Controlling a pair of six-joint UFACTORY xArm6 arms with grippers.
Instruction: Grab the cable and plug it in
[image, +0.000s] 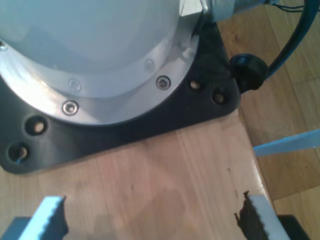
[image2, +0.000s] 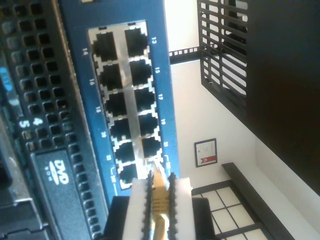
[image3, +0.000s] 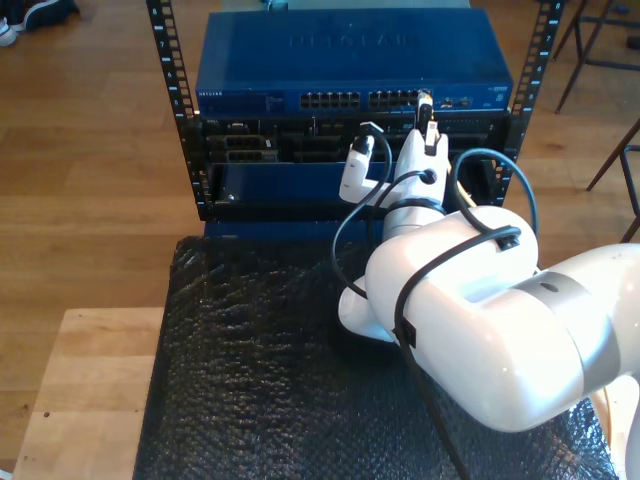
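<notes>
Second gripper (image2: 159, 200) pinching the cable (image2: 159, 192) plug at switch (image2: 165, 107) port.
Square plug, nudge toward 12 o'clock, push straight; my first gripper (image: 150, 215) spread, idle.

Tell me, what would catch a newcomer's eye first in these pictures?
Probably the big glossy white robot arm filling the exterior view's lower right, looped with black cables. Beyond it, at the top of that view, sits a blue metal network switch with rows of small square ports. Up close in the second wrist view, my second gripper pinches the pale-yellow network cable's clear plastic plug between white fingers, right at the lowest ports.
</notes>
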